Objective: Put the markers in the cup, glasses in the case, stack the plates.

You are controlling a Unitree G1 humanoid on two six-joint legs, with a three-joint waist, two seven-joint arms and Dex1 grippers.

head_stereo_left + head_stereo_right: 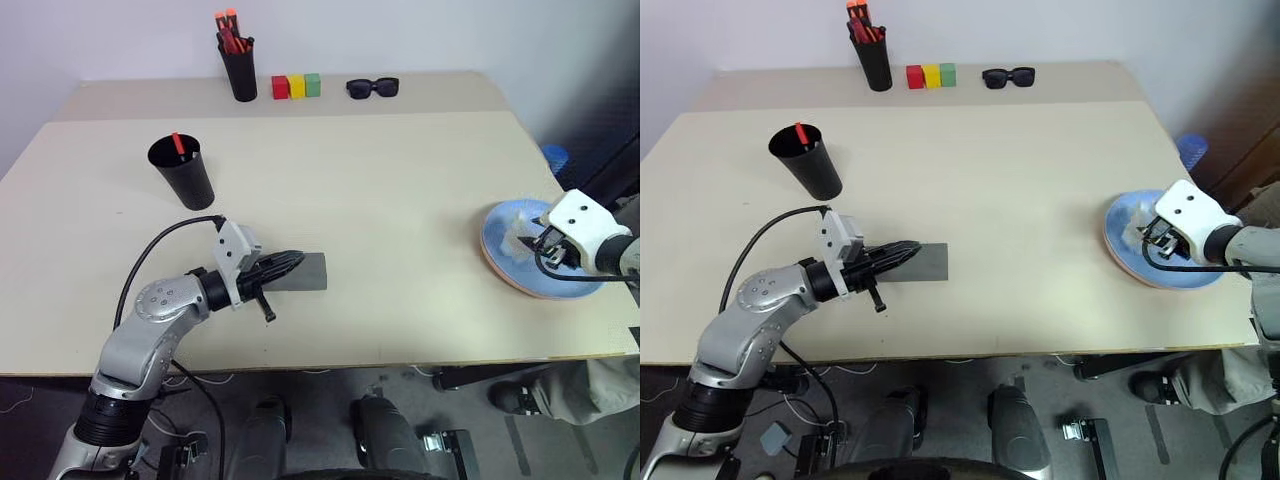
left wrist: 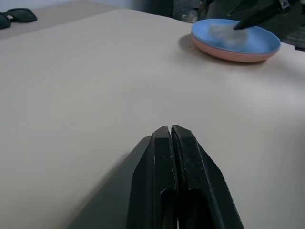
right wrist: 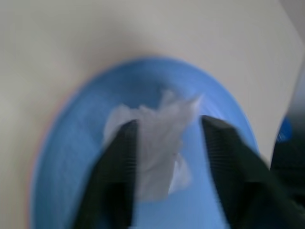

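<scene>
Sitting on the beige worktop (image 1: 400, 200), blue plate on pink plate (image 1: 530, 262) at the right edge, white crumpled stuff (image 3: 157, 143) between the slightly open right end effector (image 3: 169, 157). Left end effector (image 2: 171, 143), pinched tight, rests over the grey case (image 1: 305, 272); marker (image 1: 178, 144) in cup (image 1: 183, 172).

Lab-like room: bare beige table (image 1: 400, 200), cabled floor.

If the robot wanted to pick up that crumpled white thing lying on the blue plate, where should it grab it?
Probably from above, at the raised crest of the crumpled white tissue. It sits bunched up in the shallow light blue plate, so its sides are low. The right pincer already stands open with a finger on either side.
</scene>
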